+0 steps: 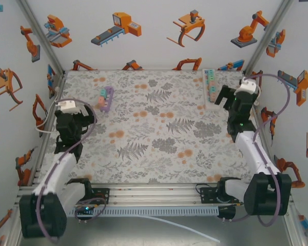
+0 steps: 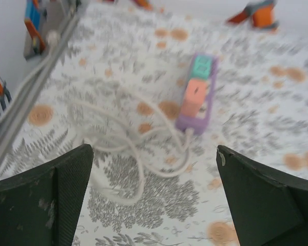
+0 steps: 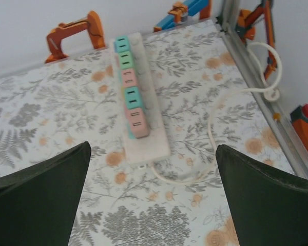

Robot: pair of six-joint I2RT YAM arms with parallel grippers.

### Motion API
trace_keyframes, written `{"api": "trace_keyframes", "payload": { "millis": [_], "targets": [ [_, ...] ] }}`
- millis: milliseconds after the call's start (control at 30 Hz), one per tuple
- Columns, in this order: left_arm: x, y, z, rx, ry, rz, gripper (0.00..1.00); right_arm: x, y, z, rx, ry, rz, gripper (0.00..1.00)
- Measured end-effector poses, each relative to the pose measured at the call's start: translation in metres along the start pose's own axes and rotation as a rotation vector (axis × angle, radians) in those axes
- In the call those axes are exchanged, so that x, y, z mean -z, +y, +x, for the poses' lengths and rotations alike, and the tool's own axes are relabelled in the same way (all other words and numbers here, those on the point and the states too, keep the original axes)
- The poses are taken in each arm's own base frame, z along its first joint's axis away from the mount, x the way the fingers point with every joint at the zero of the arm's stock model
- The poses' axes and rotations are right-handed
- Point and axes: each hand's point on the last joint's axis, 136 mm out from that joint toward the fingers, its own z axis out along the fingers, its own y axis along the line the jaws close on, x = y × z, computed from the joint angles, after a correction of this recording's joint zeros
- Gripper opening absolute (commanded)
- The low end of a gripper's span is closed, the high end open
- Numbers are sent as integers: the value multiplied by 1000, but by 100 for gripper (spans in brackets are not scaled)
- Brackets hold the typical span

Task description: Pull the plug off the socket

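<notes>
**Table** [image 1: 159,154]: floral cloth, walled on three sides. We find a strip at each far corner, one within each arm's reach.

**Right gripper** [image 3: 153,148]: jaws spread wide, empty. It hangs short of the white strip [image 3: 150,134], which lies at its 12 o'clock; we judge this a line-up for an approach.

**Left gripper** [image 2: 154,154]: also wide, empty. The purple strip [image 2: 194,122] lies at its 1 o'clock, well apart.

**White strip**: at 1 o'clock on the table, flat, running away from the arms. It carries a row of plugs [image 3: 129,87], all seated.

**Purple strip**: at 10 o'clock, flat, carrying a teal plug [image 2: 201,65] and a salmon plug [image 2: 195,95], both seated.

**Cords** [image 3: 210,128]: slack loops. We judge a strip may lift with its plug unless the other gripper pins it.

We cannot tell which plug is meant.
</notes>
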Motion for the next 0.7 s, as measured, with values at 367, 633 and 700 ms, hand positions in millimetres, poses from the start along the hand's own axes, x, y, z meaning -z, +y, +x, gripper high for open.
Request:
{"api": "trace_keyframes", "payload": {
  "millis": [367,633,700],
  "targets": [
    [70,-150,-19,61,318,552,97,-139,43,4,52,352,-64,99],
    [145,-240,39,-44,574,847,97,-220,34,97,147,603,-7,99],
    [168,-259,41,-91,580,940,97,-230,30,121,168,658,1,99]
  ]
}}
